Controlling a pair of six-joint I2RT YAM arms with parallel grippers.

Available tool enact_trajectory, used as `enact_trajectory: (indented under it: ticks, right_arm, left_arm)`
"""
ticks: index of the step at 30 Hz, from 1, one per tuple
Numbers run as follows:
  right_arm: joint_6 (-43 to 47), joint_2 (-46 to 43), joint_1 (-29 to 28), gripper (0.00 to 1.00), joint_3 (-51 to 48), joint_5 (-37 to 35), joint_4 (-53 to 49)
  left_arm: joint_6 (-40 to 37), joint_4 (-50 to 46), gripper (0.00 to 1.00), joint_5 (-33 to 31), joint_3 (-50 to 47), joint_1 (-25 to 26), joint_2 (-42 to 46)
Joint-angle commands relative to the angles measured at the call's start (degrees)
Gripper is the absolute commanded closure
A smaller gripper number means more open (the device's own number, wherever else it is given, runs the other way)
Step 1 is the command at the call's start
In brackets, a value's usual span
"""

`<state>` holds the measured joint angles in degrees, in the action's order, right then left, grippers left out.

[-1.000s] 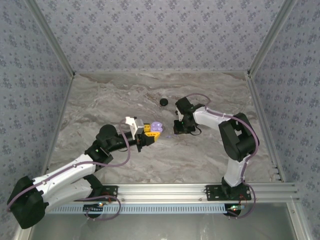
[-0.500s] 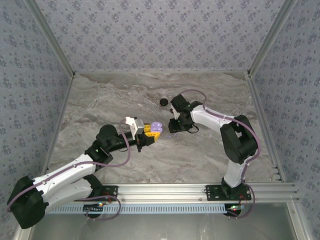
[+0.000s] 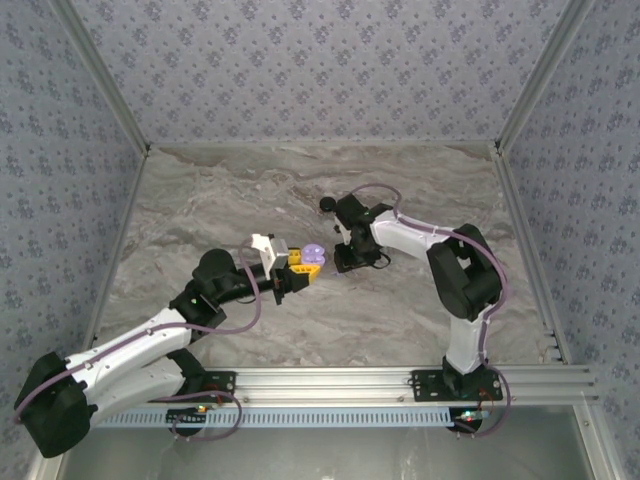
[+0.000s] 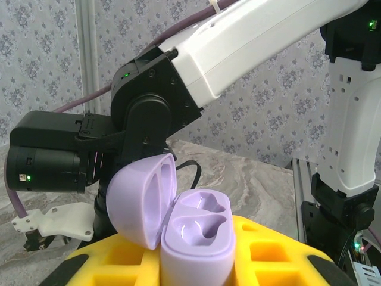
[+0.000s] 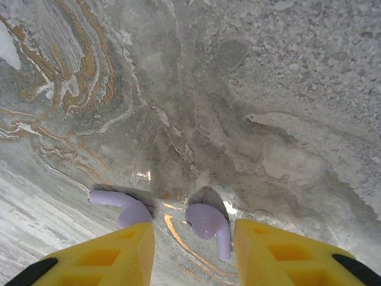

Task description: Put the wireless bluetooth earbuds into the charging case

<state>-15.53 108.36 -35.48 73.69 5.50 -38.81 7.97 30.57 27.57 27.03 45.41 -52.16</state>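
Right gripper [image 5: 193, 238], fingers apart, hangs over two lilac earbuds [image 5: 208, 223] lying on the table [image 5: 268, 89] just right of the open-lidded charging case [image 4: 196, 238], which the left gripper [image 3: 308, 263] clamps

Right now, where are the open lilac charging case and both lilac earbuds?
Open lilac plastic charging case [image 4: 196, 262]: left wrist view, base front.
Left lilac earbud [image 5: 119, 202]: right wrist view, stem.
Right lilac earbud [image 5: 207, 221]: right wrist view, head.

The marbled grey-brown desk [image 3: 200, 200] carries two pale lilac earbuds [image 5: 207, 221], lying near each other without touching. A small black round piece [image 3: 326, 203] sits farther back.
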Motion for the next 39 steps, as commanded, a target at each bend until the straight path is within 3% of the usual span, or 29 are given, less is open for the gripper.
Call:
enact_trajectory:
  ticks: [1, 39]
  right_arm:
    - [0.84, 1.81, -0.42, 0.6, 1.85, -1.2, -1.71]
    - [-0.2, 7.44, -4.08, 0.68, 3.13, -11.14, -5.67]
  left_arm:
    - [-0.92, 0.24, 0.77, -0.33, 0.92, 0.21, 0.92]
    - [-1.34, -0.4, 0.77, -1.15, 0.92, 0.21, 1.8]
